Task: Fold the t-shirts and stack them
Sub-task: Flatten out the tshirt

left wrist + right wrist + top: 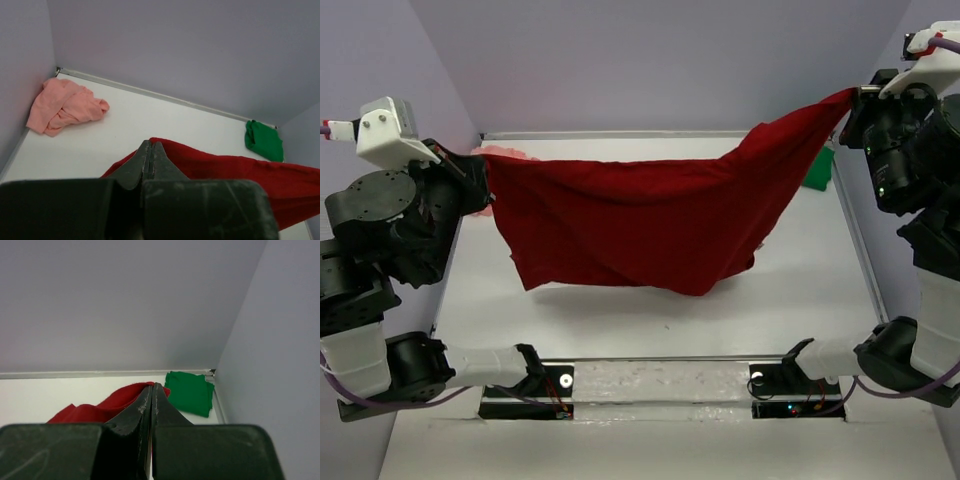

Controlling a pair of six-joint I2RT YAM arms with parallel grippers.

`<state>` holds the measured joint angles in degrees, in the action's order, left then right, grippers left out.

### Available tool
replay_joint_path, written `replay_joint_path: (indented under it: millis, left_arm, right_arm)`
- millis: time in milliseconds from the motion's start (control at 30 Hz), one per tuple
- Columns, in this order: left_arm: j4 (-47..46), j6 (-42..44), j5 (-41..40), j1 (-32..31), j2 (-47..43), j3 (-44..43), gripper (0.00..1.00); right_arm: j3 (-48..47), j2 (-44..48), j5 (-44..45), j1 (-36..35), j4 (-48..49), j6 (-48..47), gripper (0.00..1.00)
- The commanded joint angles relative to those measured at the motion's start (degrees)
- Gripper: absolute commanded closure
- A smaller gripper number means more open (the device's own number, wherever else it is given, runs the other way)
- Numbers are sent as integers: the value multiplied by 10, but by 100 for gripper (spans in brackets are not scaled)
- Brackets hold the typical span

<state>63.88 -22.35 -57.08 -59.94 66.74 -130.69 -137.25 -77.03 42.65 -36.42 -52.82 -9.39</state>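
The dark red t-shirt (pixel 640 215) hangs stretched above the table between both arms. My left gripper (pixel 480 175) is shut on its left corner and my right gripper (pixel 855 98) is shut on its right corner, held higher. In the left wrist view the red t-shirt (pixel 240 172) spreads away past the closed left gripper (pixel 151 143). The right wrist view has the red t-shirt (pixel 107 402) bunched at the closed right gripper (pixel 152 386). The pink t-shirt (pixel 65 106) lies crumpled in the far left corner. The green t-shirt (pixel 190 392) lies folded in the far right corner.
The white table (pixel 800 290) is boxed in by pale walls at the back and sides. Both arm bases (pixel 660 385) sit at the near edge. The pink shirt (pixel 508 153) and green shirt (pixel 818 170) only peek out from behind the red cloth in the top view.
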Motion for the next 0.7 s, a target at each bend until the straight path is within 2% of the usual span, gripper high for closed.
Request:
replay_joint_path:
  millis: [0,67,167,300,367,433,467,533,667]
  left_arm:
    - [-36,16,-38,3,-17,55,100]
    - [-64,22,-33,2,-32,89,100]
    - [-79,36,-33,3,-29,93,100]
    - [-106,69,-47,2,-9,71,100]
    - [-90,69,-44,3,1,41,100]
    - [-74,46,-26,3,9,26,100]
    - [-71,41,-21,2,5,27,100]
    - [-92,34,-25,2,-46,83,100]
    - [-90,34,-38,3,-70,91,100]
  right_arm:
    - [4,61,42,-15,71,-48,100]
    - [1,79,33,-15,72,-45,100]
    - [10,87,36,-15,91,-73,100]
    - [-2,66,43,-23,131,-100,100]
    - [1,57,55,-38,140,-121,100]
    - [-23,58,29,-38,106,-81,100]
    - [-25,63,22,-38,98,-73,100]
    - [-4,94,9,-38,88,-68,100]
    - [3,111,11,-38,90,-70,100]
